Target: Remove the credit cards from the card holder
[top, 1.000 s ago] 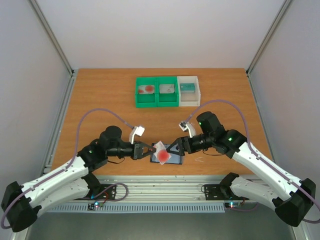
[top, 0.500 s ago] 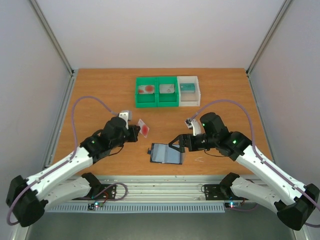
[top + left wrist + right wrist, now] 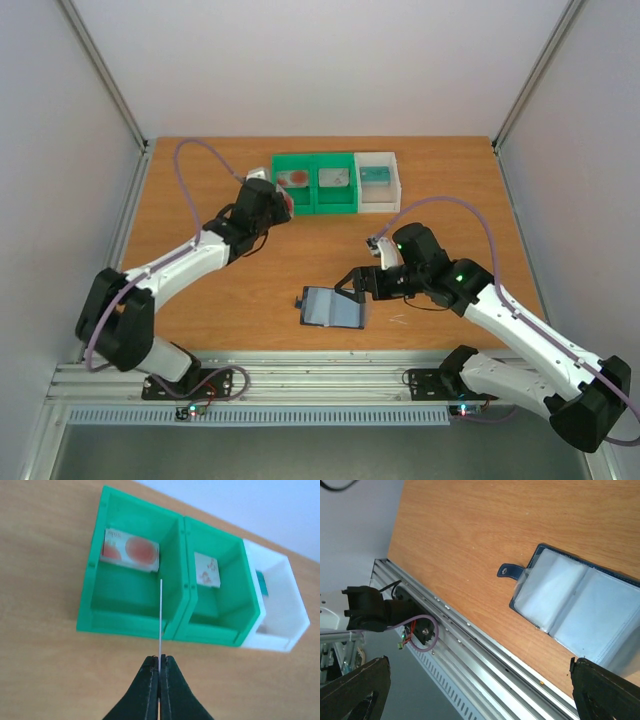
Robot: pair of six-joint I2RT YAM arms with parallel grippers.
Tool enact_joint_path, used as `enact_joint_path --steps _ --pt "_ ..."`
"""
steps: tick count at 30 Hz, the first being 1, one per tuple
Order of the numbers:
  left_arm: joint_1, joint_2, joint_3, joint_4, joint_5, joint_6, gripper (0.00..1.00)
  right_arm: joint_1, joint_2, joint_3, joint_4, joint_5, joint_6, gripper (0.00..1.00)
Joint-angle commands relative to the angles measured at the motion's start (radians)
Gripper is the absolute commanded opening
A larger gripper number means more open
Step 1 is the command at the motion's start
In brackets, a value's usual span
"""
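Observation:
The card holder (image 3: 333, 308) lies open on the table near the front edge, its clear sleeves showing empty in the right wrist view (image 3: 580, 605). My left gripper (image 3: 281, 207) is shut on a pale card with a red blotch (image 3: 288, 203). The left wrist view shows this card edge-on as a thin white line (image 3: 160, 625) between the shut fingers (image 3: 159, 659), just in front of the left green bin (image 3: 100, 615). My right gripper (image 3: 352, 287) is open wide and empty above the holder's right side (image 3: 475, 670).
Three bins stand in a row at the back. The left green bin (image 3: 293, 185) holds a red-blotched card (image 3: 130, 552). The middle green bin (image 3: 335, 183) holds a pale card (image 3: 206, 570). The white bin (image 3: 377, 182) holds a teal card (image 3: 263, 584). An aluminium rail (image 3: 470, 645) runs along the front.
My left arm has carried the red-blotched card from the holder back to the left green bin. The right gripper has stayed by the holder, which now lies flat.

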Motion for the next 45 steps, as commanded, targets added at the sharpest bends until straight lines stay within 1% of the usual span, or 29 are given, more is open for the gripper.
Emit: enact_joint_path --steps 1,5,10,15,19,23,31,37,45 --pt "0.037 0.115 0.107 0.149 -0.085 0.026 0.0 0.004 0.013 0.008 0.02 0.02 -0.023 0.98" --pt "0.073 0.204 0.147 0.243 -0.064 0.029 0.01 0.004 0.016 0.012 0.017 0.042 -0.032 0.98" --pt "0.104 0.306 0.233 0.269 -0.045 0.042 0.0 0.004 0.022 0.009 0.017 0.03 -0.029 0.99" --pt "0.113 0.383 0.281 0.324 -0.047 0.057 0.0 0.004 0.036 0.02 0.004 0.025 -0.033 0.98" --pt "0.115 0.459 0.331 0.335 -0.047 0.057 0.01 0.004 0.022 0.03 -0.025 0.031 -0.05 0.98" --pt "0.115 0.522 0.394 0.305 -0.044 0.067 0.0 0.001 0.001 0.037 -0.05 0.056 -0.053 0.99" --pt "0.12 0.609 0.446 0.288 -0.056 0.077 0.0 0.002 0.014 0.032 -0.019 0.079 -0.052 0.98" --pt "0.146 0.658 0.474 0.316 0.025 0.045 0.0 0.002 0.042 0.025 -0.008 0.065 -0.065 0.99" --pt "0.156 0.708 0.51 0.319 0.05 0.024 0.0 0.0 0.031 0.003 -0.005 0.086 -0.061 0.99"
